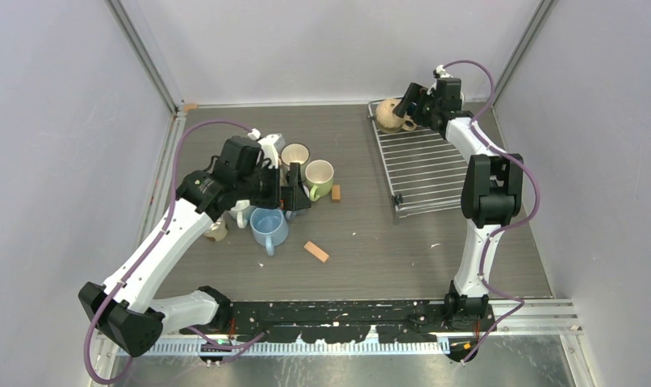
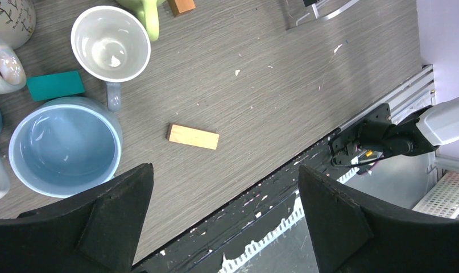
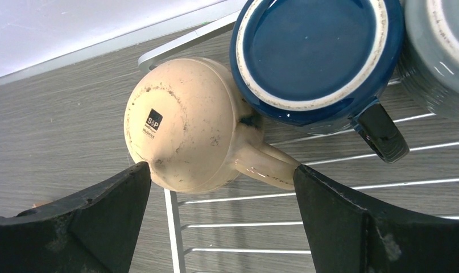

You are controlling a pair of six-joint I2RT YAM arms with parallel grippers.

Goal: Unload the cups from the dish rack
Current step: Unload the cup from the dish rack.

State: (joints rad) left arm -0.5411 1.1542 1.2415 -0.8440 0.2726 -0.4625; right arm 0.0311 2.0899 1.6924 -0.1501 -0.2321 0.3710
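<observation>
Two claws, both spread wide and holding nothing. My right claw (image 3: pixel 220 170) hangs over a tan mug (image 3: pixel 181 125) at the far left corner of the dish rack (image 1: pixel 423 165), just beside a navy mug (image 3: pixel 315 51). My left claw (image 2: pixel 224 170) hangs above the worktop (image 2: pixel 261 74), near a light blue mug (image 2: pixel 65 145) standing there.

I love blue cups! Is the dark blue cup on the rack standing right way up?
No, the dark blue cup sits upside down on the dish rack, base showing.
</observation>
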